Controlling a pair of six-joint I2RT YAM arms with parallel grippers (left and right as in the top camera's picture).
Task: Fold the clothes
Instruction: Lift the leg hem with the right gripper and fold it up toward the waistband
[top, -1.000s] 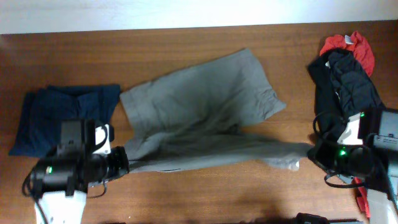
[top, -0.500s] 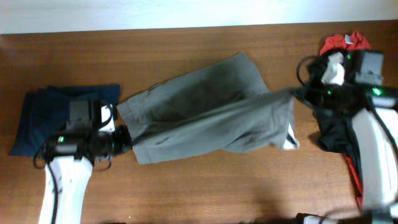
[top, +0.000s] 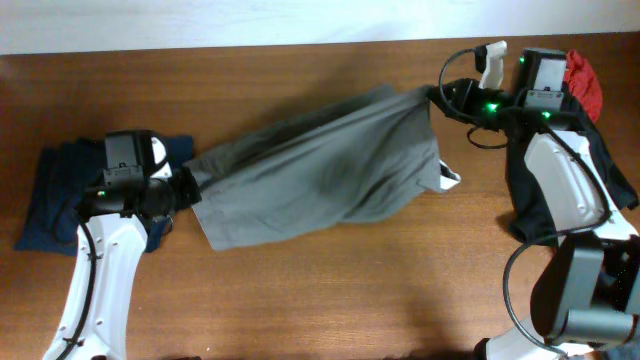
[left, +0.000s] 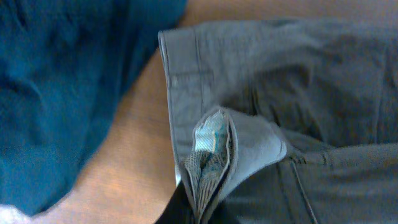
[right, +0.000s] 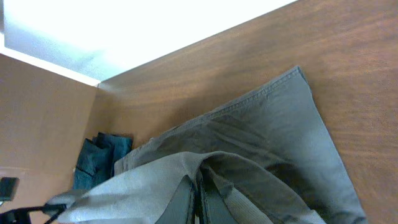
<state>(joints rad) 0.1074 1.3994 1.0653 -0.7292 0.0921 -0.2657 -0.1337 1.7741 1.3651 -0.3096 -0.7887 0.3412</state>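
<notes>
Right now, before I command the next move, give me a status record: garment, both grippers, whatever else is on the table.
garment: grey shorts, doubled over, stretched between both arms
left gripper: shut on the shorts' left end
right gripper: shut on the shorts' right end, near the back edge
left side: navy garment
right side: black garment, red garment
surface: wooden table

wooden table (top: 330, 290): grey shorts (top: 320, 170), navy garment (top: 52, 200), black and red garments (top: 520, 200)
</notes>
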